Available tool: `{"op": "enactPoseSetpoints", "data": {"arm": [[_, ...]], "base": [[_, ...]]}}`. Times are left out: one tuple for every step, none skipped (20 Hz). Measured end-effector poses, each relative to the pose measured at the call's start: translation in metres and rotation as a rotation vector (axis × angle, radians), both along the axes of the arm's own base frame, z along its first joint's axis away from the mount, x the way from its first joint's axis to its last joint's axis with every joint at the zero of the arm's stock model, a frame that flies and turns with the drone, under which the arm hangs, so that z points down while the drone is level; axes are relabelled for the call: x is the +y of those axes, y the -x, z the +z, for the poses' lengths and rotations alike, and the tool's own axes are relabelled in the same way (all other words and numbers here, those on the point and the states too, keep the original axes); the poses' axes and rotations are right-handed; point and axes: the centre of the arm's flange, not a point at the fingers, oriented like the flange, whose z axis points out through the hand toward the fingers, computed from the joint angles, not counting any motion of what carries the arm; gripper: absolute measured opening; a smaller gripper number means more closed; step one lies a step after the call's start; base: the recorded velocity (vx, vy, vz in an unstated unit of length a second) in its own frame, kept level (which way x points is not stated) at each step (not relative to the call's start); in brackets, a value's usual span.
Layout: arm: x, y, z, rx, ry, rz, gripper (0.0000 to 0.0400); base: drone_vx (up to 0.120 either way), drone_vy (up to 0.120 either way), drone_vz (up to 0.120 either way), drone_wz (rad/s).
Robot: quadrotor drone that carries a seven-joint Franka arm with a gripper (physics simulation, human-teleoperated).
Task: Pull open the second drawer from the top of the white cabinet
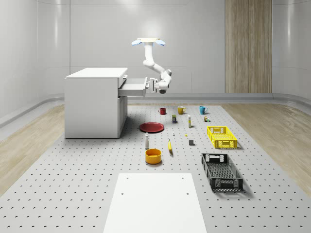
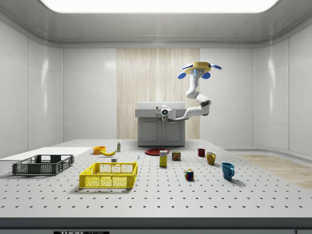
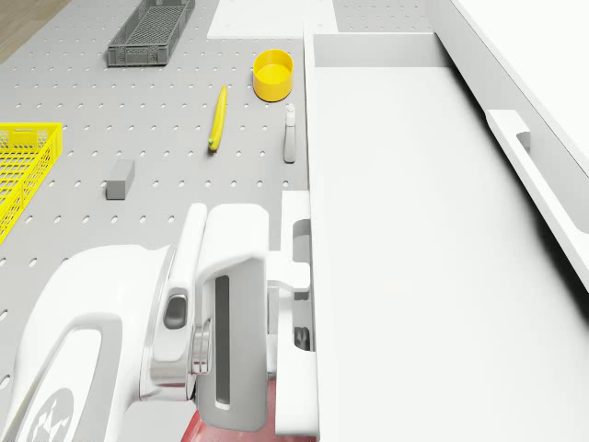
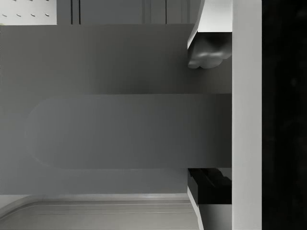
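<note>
The white cabinet (image 1: 92, 104) stands on the pegboard floor at the whole-scene view's left. Its second drawer from the top (image 1: 132, 87) is pulled well out, and the drone view looks into its bare white inside (image 3: 414, 230). My gripper (image 1: 154, 86) sits at the drawer's front, open at the handle (image 3: 296, 405), with its fingers (image 4: 208, 52) on either side of it. The top drawer's handle (image 3: 538, 175) stays back against the cabinet. The drone (image 1: 148, 42) hovers above and just in front of the drawer, with the arm bent down to it.
On the floor in front of the cabinet lie a red plate (image 1: 151, 127), a bottle (image 1: 146, 141), a banana (image 1: 170, 145) and an orange bowl (image 1: 153, 156). Several mugs, a yellow crate (image 1: 221, 137) and a black crate (image 1: 221, 171) stand further right. A white board (image 1: 154, 204) lies nearest.
</note>
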Motion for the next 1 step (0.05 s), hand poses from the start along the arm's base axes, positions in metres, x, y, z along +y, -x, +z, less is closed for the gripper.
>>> {"op": "enactPoseSetpoints", "data": {"arm": [[0.0,0.0,-0.0001,-0.001,0.0,0.0,0.03]], "base": [[0.0,0.0,0.0,0.0]]}}
